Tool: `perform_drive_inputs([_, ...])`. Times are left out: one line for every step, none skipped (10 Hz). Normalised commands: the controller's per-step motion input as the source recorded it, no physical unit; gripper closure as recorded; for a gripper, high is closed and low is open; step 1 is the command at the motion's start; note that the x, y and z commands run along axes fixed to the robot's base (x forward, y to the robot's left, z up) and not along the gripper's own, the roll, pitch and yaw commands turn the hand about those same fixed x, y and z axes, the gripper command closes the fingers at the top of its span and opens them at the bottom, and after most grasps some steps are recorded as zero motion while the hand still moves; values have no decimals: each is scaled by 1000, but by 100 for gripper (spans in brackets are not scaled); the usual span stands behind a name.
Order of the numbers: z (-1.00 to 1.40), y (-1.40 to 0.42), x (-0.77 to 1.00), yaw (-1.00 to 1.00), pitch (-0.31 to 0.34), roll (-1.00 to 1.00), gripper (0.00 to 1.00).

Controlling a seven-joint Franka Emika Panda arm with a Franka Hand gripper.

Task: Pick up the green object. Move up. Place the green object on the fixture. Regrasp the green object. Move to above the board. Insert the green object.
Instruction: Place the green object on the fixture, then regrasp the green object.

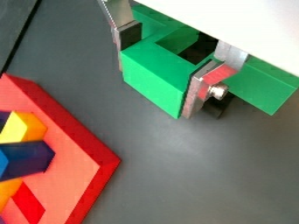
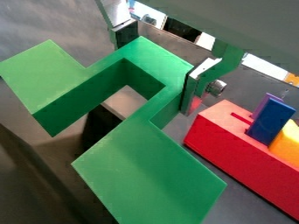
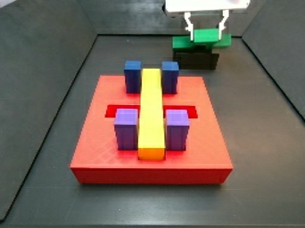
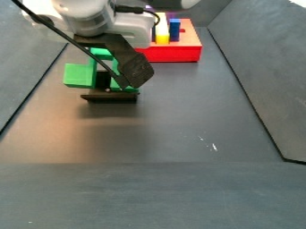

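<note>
Board [image 3: 107, 160] – red slab with yellow bar [image 3: 150, 111], blue and purple blocks – lay mid-floor, well apart from work. Fixture [image 3: 197, 60] stood beyond board's far end, green object [image 3: 205, 40] held just above it – probably to be parked for regrasp. Gripper [image 3: 208, 25] sat over it, fingers [image 1: 214, 77] clamped on object's raised middle.

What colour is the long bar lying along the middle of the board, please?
The long bar on the board is yellow, clearest in a side view.
</note>
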Motion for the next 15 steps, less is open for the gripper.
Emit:
perform_drive_inputs([-166, -143, 0, 97, 86, -157, 100])
perform_drive_inputs([-66, -49, 0, 54, 89, -26, 100])
perform_drive_inputs([-71, 0, 0, 0, 54, 0, 100])
perform_drive_inputs([-334, 0, 0, 0, 0, -37, 100])
perform_drive_inputs([-200, 0, 0, 0, 31, 0, 100])
perform_drive_inputs([-211, 43, 0, 0, 37, 0, 100])
perform_drive_inputs([0, 0, 0, 0, -17, 0, 100])
perform_drive_inputs([0, 0, 0, 0, 0, 6, 100])
perform_drive_inputs([0, -6, 0, 0, 0, 0, 100])
perform_drive_inputs([0, 0, 0, 0, 0, 0, 0])
perform_drive_inputs([-6, -46, 0, 0, 0, 0, 0])
perform_drive_inputs([354, 0, -140, 0, -89, 343, 0])
perform_drive_inputs([923, 0, -6, 0, -160, 554, 0])
perform_drive_inputs([1000, 203, -26, 71, -106, 509, 0])
perform_drive_inputs([943, 91, -6, 17, 0, 671, 0])
